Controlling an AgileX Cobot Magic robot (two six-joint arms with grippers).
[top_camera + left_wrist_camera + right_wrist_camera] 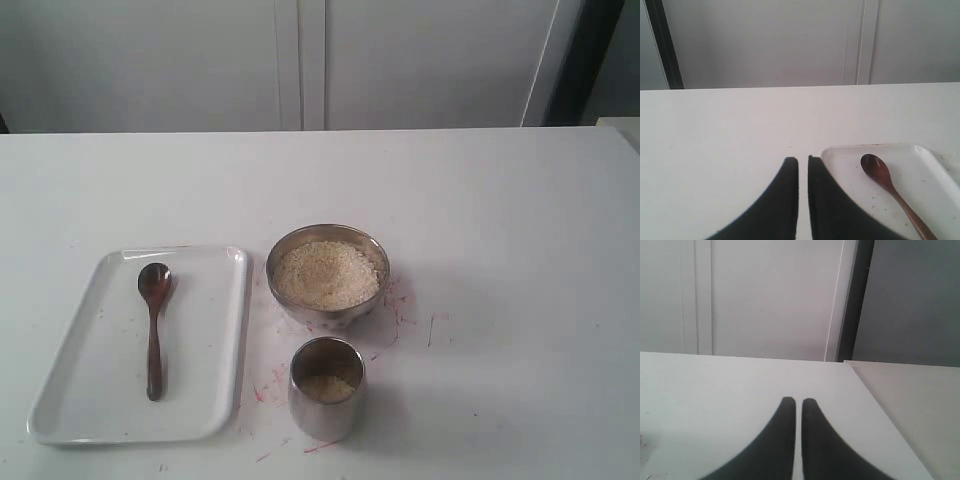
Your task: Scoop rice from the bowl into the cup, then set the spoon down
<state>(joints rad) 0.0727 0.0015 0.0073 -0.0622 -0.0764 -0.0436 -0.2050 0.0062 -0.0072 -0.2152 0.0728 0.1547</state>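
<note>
- Spoon [153,330] lies flat in a white tray [225,340], head toward the far wall, with neither gripper touching it.
- Left gripper [803,162] is well above the table [500,250]. Its black fingers are drawn almost together with only a thin slit between them, and it holds nothing.
- The tray's corner sits well below and to the right of those fingertips. The spoon's head is a little further off on the same side, clear of the fingers.
- Right gripper [795,402] looks the same: fingers nearly meeting and empty, with bare table and wall ahead of it.
- Bowl [330,318], heaped with rice [327,274], stands just past the tray, on the side away from the left gripper.
- Cup [322,415] stands just beside the bowl, with a little rice in its bottom.
- How far bowl and cup are from the right gripper, I cannot tell.
</note>
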